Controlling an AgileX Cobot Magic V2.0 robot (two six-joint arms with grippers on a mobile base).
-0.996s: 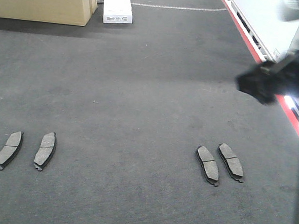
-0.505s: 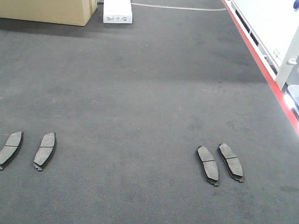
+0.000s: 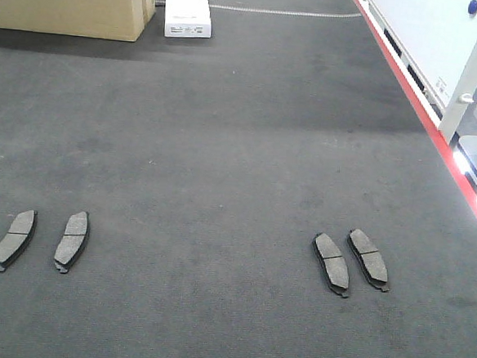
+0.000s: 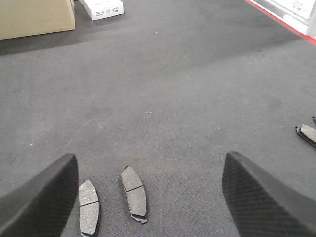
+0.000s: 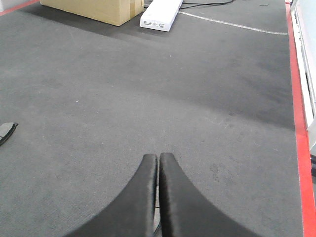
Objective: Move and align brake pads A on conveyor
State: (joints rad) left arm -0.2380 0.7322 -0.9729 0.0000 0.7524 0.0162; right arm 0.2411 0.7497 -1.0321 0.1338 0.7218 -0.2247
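Lying below the wide-open left gripper (image 4: pixel 148 197), two brake pads A (image 4: pixel 134 193).

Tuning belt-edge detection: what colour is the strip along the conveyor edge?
Red strip, clearest in the front view; the belt is dark grey.

Left hand (image 4: pixel 148 197) shows two broad black fingers (image 4: pixel 42 202), matte, with a fine woven texture and rounded tips. Right hand (image 5: pixel 159 163) shows two smooth black fingers (image 5: pixel 140 197), curved, flaring wide toward the base.
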